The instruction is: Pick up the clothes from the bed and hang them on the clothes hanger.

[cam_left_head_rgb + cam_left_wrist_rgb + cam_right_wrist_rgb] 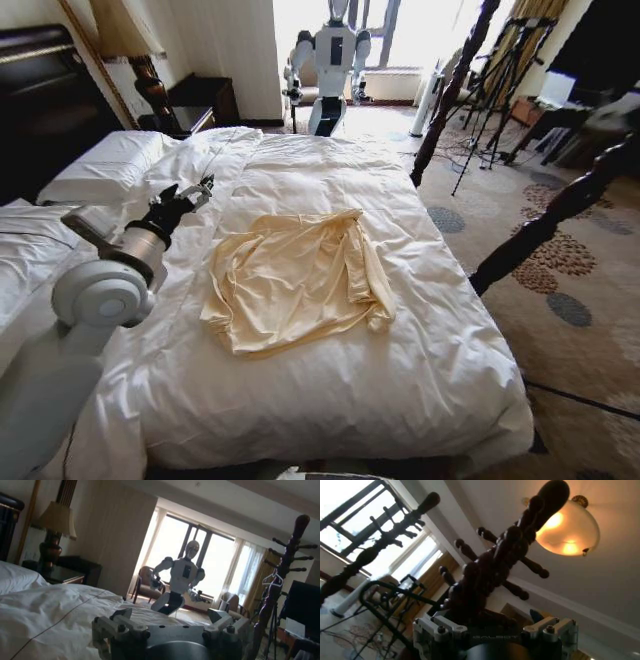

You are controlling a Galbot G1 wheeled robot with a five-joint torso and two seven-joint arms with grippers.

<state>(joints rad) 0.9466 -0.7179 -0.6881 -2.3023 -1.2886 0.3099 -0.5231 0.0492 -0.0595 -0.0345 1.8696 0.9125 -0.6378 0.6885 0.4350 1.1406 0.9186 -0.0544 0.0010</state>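
- I see the butter-yellow shirt [300, 280] lying crumpled on the middle of the bed [400, 380], its soft, faintly glossy fabric bunched into folds with one sleeve curling down its right side.
- The duvet under it is puffy, white and quilted, with bare duvet all round the shirt, and the shirt sits well in from every edge of the bed.
- My left claw [192, 194] hovers over the duvet just to the shirt's left, near the white pillow [100, 160], its fingers spread apart and holding nothing.
- In the right wrist view my right claw [495, 624] is raised towards the ceiling, fingers apart and empty, right by a dark turned-wood coat stand [495, 573] with knobbed pegs.
- In the left wrist view a thin wire hanger [272, 579] hangs on that stand.
- Dark wooden coat stands lean along the bed's right side, patterned carpet [560, 300] beyond.
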